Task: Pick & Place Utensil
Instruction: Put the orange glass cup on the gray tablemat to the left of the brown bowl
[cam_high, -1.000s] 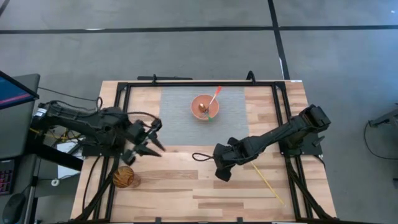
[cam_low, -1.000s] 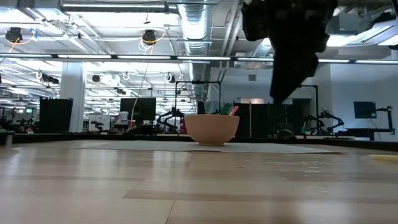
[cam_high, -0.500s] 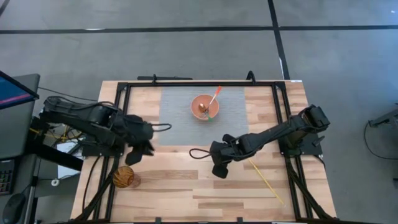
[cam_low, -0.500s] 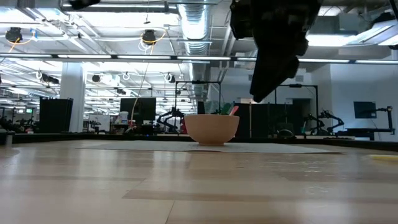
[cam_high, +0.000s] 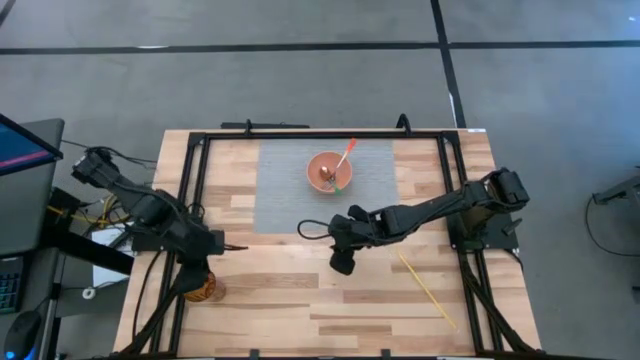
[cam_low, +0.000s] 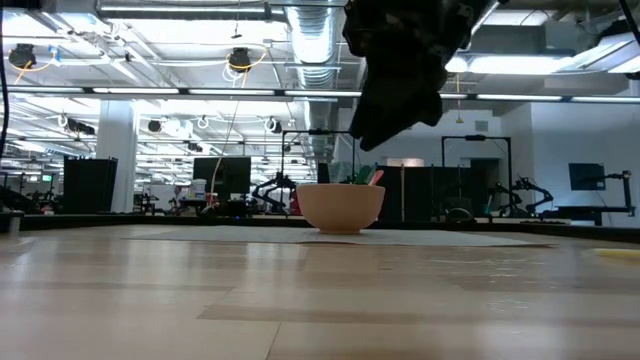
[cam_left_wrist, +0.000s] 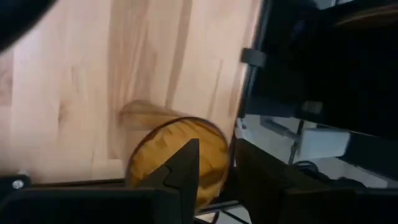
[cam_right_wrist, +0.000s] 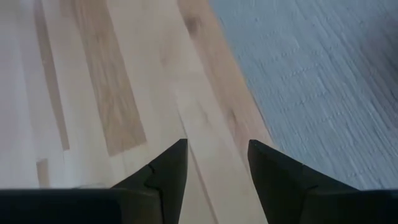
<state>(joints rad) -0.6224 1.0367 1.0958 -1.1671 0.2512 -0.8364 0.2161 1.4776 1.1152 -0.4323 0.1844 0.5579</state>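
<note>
Honestly, my right gripper (cam_high: 341, 265) is parted, empty; left gripper (cam_high: 213, 243) has the amber cup's rim between its fingers. That thin stick (cam_high: 429, 290) looks light, stiff, slippery: pinch mid-length.

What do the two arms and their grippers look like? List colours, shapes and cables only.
Both arms are black, built from chunky jointed segments. The left arm has black cables trailing near its base. The right arm carries a thin black cable loop near its wrist. The right gripper has two dark, wedge-shaped fingers tapering to points; the left gripper has similar dark angular fingers. No markings are visible.
</note>
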